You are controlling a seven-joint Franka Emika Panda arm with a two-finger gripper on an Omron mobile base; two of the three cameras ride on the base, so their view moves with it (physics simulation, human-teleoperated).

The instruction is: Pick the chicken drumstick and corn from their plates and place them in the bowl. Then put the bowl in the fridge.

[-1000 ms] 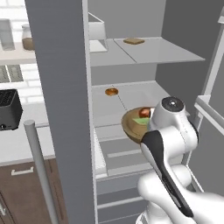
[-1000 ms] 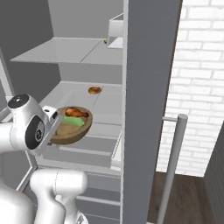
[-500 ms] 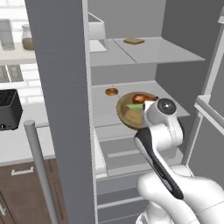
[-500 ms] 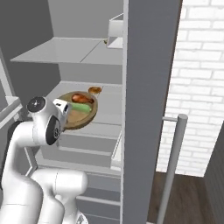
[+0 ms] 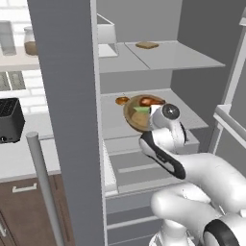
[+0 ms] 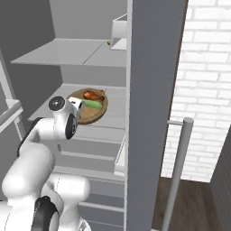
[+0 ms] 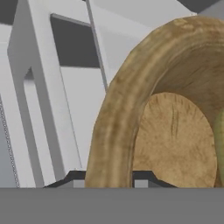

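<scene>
Gripper: the jaws are clamped on the thick rim of the bowl; in the hand view one dark tip sits outside the wall and one inside, with the rim between them.
Bowl: held by its near rim, tilted, just above the middle shelf of the fridge, in front of the small brown item.
Bowl, handling: stiff wood, so the rim will likely not give under the pinch. Held at one edge only, its weight hangs off to the far side, so I judge it prone to swing or tip.
Bowl, best hold: the rim where it is now taken looks right, since the wall is thick enough to fill the jaws. A level wrist would suit it better than a tilted one.
Drumstick: inside the bowl, on the far side from the jaws. Glossy skin, so probably slick and ready to slide if the bowl tips.
Corn: in the bowl beside the drumstick, nearer the jaws. Round and light, likely to roll.
Shelf: flat pale grey, in the fridge, under the bowl; whether the bowl touches it I cannot tell.
Small brown item: on the same shelf, just behind the bowl.
Fridge: open, upper shelf above the bowl, with a flat brown piece lying on it.
</scene>
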